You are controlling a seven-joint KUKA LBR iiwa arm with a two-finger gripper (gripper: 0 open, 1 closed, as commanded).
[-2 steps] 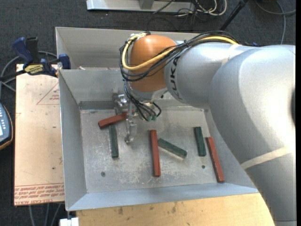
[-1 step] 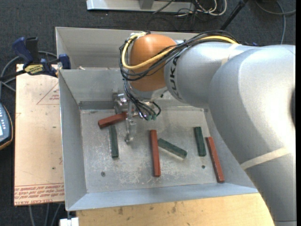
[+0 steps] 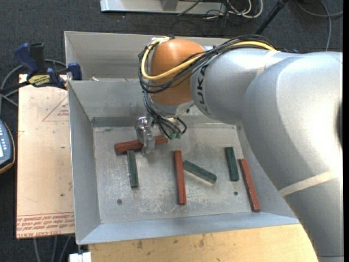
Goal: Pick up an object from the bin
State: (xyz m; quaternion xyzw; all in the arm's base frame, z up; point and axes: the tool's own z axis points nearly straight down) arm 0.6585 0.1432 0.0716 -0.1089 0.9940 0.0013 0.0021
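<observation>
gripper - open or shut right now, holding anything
gripper: down at the red-brown bar lying at the back left of the bin; whether it is open, shut or holding the bar cannot be told.

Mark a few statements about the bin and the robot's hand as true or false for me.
1. The hand is over the red-brown stick at the back left of the bin. True.
2. Three dark green sticks lie in the bin. True: the left green stick, middle green stick and right green stick.
3. The sticks are heaped in one pile. False: they lie spread over the floor.
4. A red stick lies along the left wall. False: the right red stick lies along the right wall.
</observation>
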